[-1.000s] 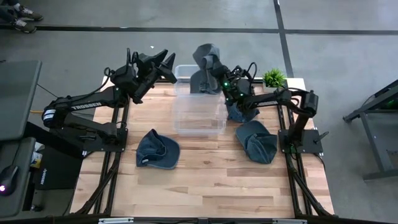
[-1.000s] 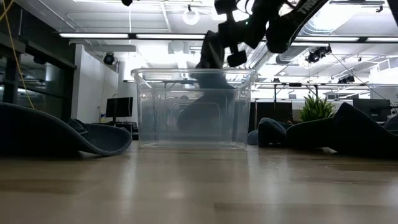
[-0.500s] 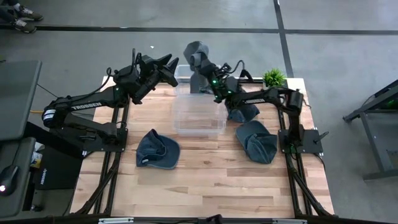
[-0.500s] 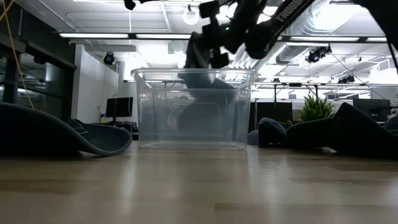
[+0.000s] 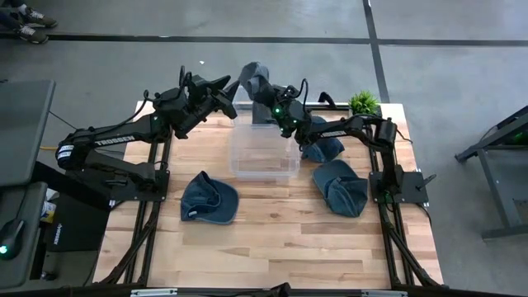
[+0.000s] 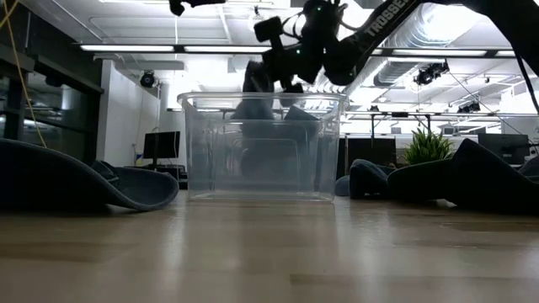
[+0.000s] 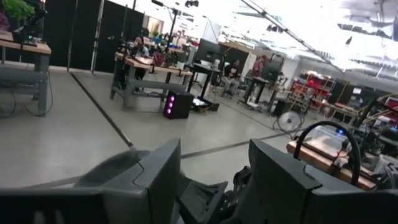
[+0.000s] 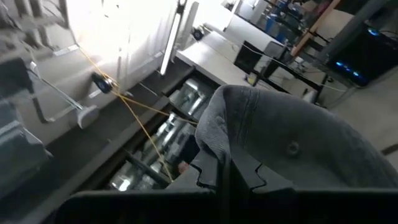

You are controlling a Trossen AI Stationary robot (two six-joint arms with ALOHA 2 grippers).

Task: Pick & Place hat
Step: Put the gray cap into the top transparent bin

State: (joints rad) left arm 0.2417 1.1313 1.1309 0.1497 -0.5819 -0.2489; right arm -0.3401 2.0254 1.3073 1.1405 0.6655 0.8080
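My right gripper (image 5: pixel 266 89) sits clamped at upper centre of frame, arm stretched leftward; my left gripper (image 5: pixel 229 86) hovers just left, fingers spread

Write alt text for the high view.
The right gripper holds a dark hat over the far end of a clear bin; the left gripper hovers open beside it. Three more hats lie on the wooden table.

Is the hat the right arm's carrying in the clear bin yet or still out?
Still out. The right claw holds the hat above the bin's far rim.
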